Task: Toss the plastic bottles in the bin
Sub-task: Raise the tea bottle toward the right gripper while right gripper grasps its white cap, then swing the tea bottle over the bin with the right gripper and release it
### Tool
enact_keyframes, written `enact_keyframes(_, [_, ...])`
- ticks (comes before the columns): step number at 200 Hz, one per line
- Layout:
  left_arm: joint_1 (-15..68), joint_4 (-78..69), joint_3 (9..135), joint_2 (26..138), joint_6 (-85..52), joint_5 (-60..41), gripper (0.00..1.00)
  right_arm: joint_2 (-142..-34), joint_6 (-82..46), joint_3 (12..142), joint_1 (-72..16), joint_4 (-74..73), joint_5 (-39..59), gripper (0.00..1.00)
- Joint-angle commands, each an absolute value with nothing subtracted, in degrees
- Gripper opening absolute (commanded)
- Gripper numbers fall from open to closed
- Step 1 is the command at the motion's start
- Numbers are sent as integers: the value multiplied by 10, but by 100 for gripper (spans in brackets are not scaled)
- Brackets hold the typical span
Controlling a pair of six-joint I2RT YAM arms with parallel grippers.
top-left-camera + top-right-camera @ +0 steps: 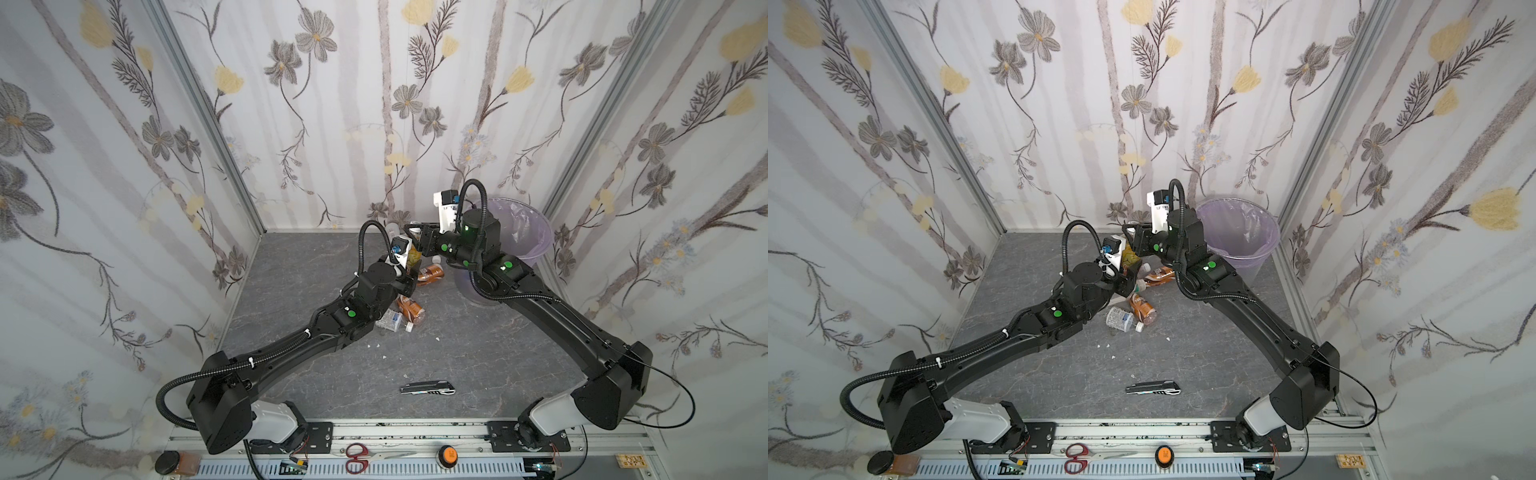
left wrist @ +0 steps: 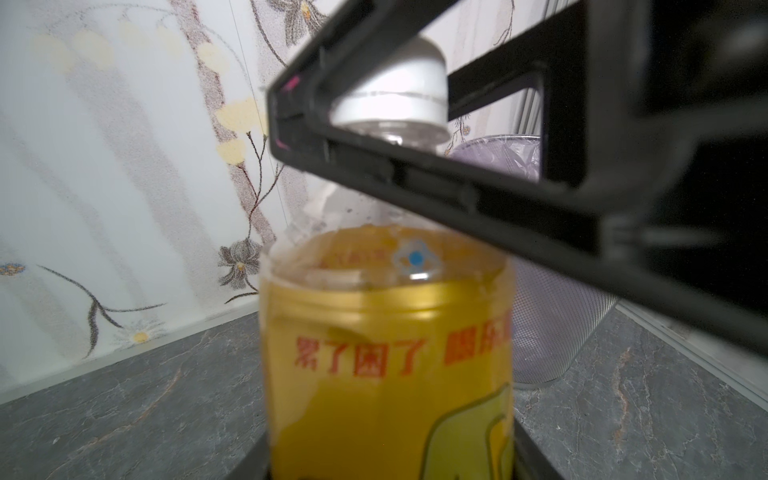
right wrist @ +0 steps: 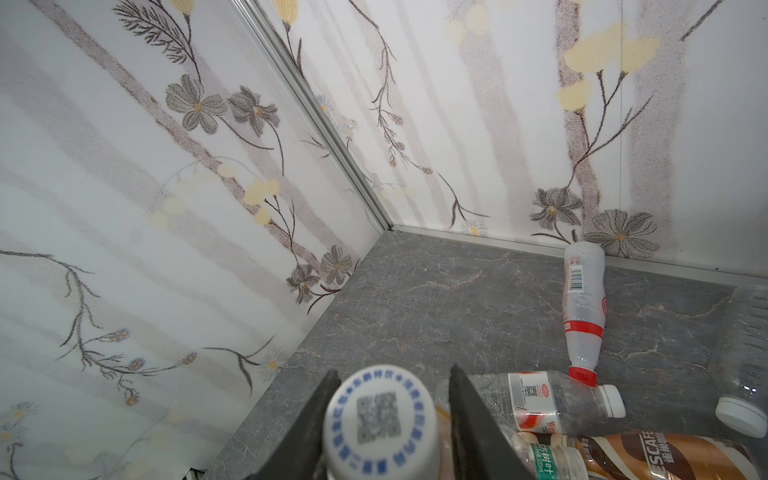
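Observation:
My left gripper is shut on the body of an upright yellow-labelled plastic bottle with a white cap; both top views show the bottle in the left gripper. My right gripper reaches in from the right with its jaws either side of that cap, a sliver of gap at one side. More plastic bottles lie on the floor: brown ones, a crushed clear one, a red-labelled one. The bin stands behind the right arm.
A grey folding utility knife lies near the front of the dark stone floor. Small white scraps dot the floor. Flowered walls close in the back and sides. Scissors and an orange knob sit on the front rail.

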State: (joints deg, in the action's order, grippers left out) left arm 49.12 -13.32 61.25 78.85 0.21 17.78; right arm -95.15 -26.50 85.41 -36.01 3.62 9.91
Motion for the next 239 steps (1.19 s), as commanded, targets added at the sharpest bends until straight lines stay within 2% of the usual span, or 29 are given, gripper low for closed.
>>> enact_keyframes(1, [493, -175, 614, 786, 3, 186, 58, -955, -270, 851, -359, 28, 91, 36])
enact_keyframes(50, [494, -176, 612, 787, 0, 186, 61, -950, -271, 847, -355, 26, 90, 26])
enact_keyframes(108, [494, -176, 612, 788, 1, 188, 66, -945, -275, 840, -353, 19, 89, 23])
enact_keyframes(129, [494, -176, 610, 787, -1, 188, 73, -942, -275, 833, -351, 14, 87, 22])
enact_keyframes(150, [496, -175, 606, 782, -1, 190, 86, -945, -275, 829, -349, 12, 81, 21])
enact_keyframes(178, [496, -174, 588, 761, -3, 198, 95, -952, -275, 824, -341, 9, 77, 20])
enact_keyframes(197, [496, -171, 575, 740, -9, 203, 100, -957, -265, 828, -331, 12, 62, 20])
enact_keyframes(239, [496, -158, 563, 703, -18, 202, 100, -950, -181, 911, -314, 93, -48, 20])
